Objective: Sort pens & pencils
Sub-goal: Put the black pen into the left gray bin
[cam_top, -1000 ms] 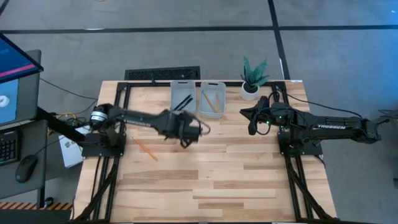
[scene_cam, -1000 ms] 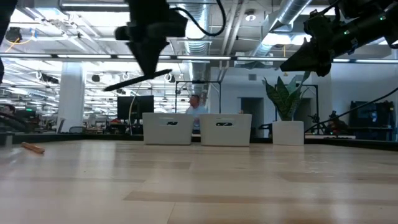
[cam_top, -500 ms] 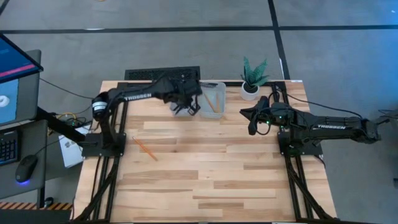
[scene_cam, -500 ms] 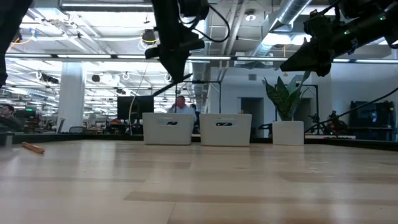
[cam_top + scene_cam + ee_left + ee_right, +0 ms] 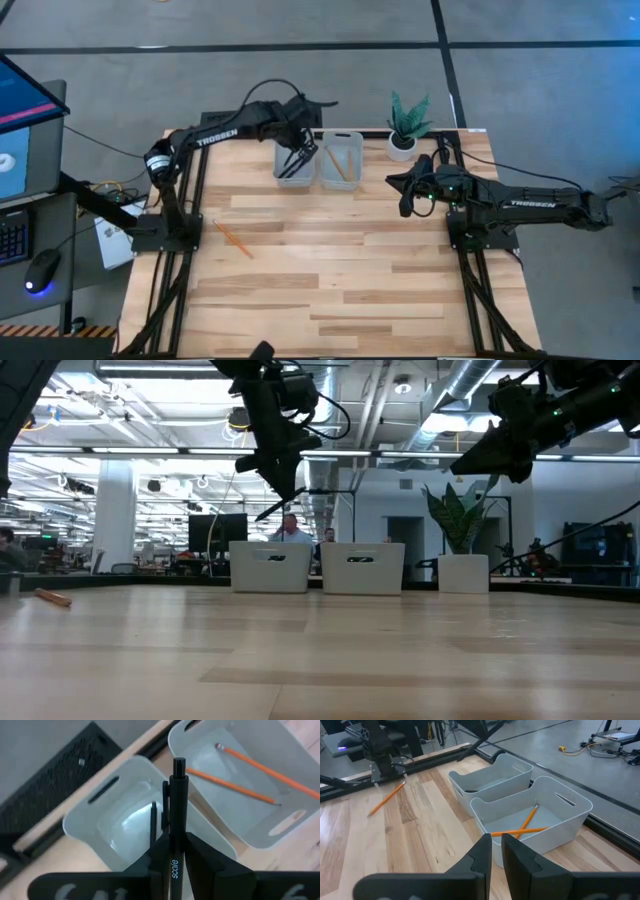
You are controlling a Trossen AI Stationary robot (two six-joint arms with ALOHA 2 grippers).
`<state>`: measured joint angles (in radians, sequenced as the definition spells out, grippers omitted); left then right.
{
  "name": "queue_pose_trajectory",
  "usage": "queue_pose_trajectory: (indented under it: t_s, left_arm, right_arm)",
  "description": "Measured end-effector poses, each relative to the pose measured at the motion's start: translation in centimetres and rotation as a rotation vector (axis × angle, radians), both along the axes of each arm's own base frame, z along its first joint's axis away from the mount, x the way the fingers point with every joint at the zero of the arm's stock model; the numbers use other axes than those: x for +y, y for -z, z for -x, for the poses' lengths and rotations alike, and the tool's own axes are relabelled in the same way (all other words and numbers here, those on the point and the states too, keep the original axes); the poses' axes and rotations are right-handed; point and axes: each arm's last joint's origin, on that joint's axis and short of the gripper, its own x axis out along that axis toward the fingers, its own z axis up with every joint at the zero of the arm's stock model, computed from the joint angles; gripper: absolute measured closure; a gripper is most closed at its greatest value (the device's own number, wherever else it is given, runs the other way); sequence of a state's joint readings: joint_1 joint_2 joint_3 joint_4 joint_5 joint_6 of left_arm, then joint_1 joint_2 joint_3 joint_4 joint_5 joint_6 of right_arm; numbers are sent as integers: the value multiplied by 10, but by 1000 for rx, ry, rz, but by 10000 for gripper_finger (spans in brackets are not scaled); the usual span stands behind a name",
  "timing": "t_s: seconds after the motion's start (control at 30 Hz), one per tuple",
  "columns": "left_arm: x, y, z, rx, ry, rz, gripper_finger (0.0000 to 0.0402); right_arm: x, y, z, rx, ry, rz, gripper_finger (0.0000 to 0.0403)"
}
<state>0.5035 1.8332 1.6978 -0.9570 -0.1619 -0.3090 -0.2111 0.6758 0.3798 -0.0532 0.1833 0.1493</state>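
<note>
My left gripper [image 5: 297,152] hangs over the left grey tray [image 5: 281,172] near the table's far edge, shut on a black pen [image 5: 176,805]. In the low view that gripper [image 5: 283,470] is high above the tray [image 5: 268,568], and the pen [image 5: 277,507] slants out below it. Another black pen [image 5: 153,822] lies on this tray's floor. Two orange pencils [image 5: 235,785] lie crossed in the right tray [image 5: 351,139]. A third pencil [image 5: 233,238] lies flat on the table, left of centre. My right gripper [image 5: 405,200] waits shut in the air, right of the trays. My left gripper pinches the pen's barrel [image 5: 173,851] between its two fingers. The pen lies across the fingers, and its clip end [image 5: 178,767] sticks out past the fingertips. The fingers slant down from above. The pen is lifted clear, over the left tray.
A small potted plant [image 5: 405,125] stands at the far edge, right of the trays. A dark slotted panel [image 5: 240,119] lies behind the far edge. Bare wood fills the middle and near part of the table [image 5: 340,290]. People show in the room beyond.
My left gripper has swung from over the table's middle toward the far edge, carrying the pen through the air. It has turned and now hangs over the left tray. The right arm has kept still.
</note>
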Motion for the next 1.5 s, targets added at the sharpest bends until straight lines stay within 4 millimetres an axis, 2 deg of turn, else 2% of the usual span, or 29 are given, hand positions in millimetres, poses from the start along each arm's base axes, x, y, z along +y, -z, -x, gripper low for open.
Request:
queue_pose_trajectory:
  t_s: [0.4,0.7,1.0,1.5]
  left_arm:
    - [15,1,7,17,17,-28,364]
    - [20,37,14,61,5,0,364]
    - [23,43,14,14,2,21,364]
    - [18,85,23,43,1,84,364]
  right_arm:
    - [0,0,0,0,0,0,337]
    - [0,0,0,0,0,0,337]
    - [0,0,0,-1,0,-1,337]
    - [0,0,0,-8,6,-16,337]
